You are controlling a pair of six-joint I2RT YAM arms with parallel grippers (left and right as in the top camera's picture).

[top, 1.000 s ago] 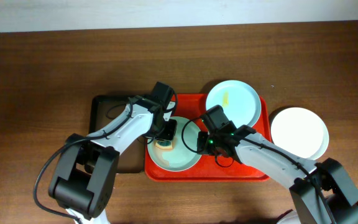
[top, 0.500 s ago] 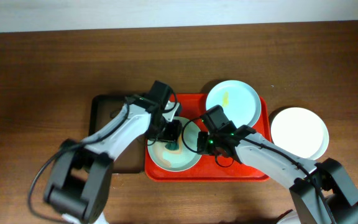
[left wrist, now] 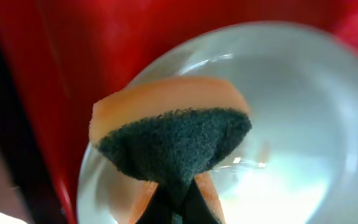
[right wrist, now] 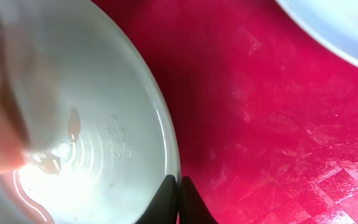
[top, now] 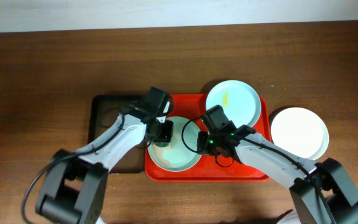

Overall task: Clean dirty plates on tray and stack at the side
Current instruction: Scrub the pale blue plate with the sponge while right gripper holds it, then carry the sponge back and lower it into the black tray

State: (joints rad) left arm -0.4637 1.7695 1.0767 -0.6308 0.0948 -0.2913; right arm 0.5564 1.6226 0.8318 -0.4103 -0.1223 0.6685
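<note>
Above red tray (top: 253,172), left gripper (left wrist: 178,194) clamps sponge (left wrist: 173,140), right gripper (right wrist: 179,190) pinches plate (right wrist: 98,106) edge.

No legible text, label, brand, number or sign appears in any view. The red tray (top: 229,173), the left plate (top: 185,158) on it, the rear plate (top: 238,102) at its far right corner, the outer plate (top: 300,132) beside its right edge and the sponge (left wrist: 173,143) show no print on their surfaces.

I've got both arms reaching inward, left gripper (top: 163,133) clamped tight, right gripper (top: 199,141) pinched too, fingertips down.
</note>
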